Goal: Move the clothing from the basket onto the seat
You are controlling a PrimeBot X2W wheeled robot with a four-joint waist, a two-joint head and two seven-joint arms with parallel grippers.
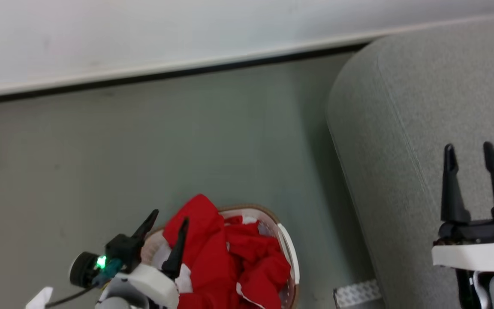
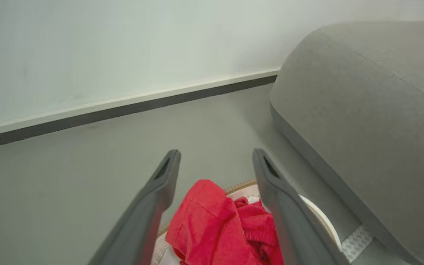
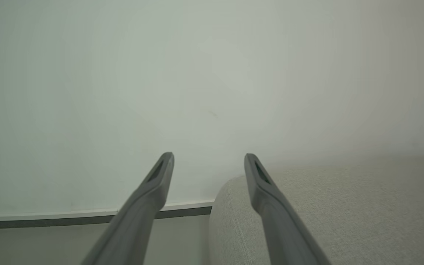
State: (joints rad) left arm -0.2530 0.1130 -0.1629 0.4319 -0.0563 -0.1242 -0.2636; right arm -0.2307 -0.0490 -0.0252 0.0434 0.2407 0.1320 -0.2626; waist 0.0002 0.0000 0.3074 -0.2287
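Step in hand: first pick, approach phase. Soft bright red fabric clothing [image 1: 230, 253] lies heaped in the white perforated plastic basket [image 1: 289, 251] with a brown rim band, and one fold stands above the rim. The basket sits on the grey floor [image 1: 187, 141], near the large grey woven upholstered seat [image 1: 423, 107]. Transfer judged not yet begun.

Left end effector [image 1: 170, 216] hangs over the basket's left side, fingers spread and empty, tips near the raised fold. Contact cannot be told. Right end effector [image 1: 468, 146] hovers over the seat, fingers spread and empty.

Next move, judged: the left arm lowers, straddles the raised fold, pinches it, lifts clear of the rim and carries it right to the seat.
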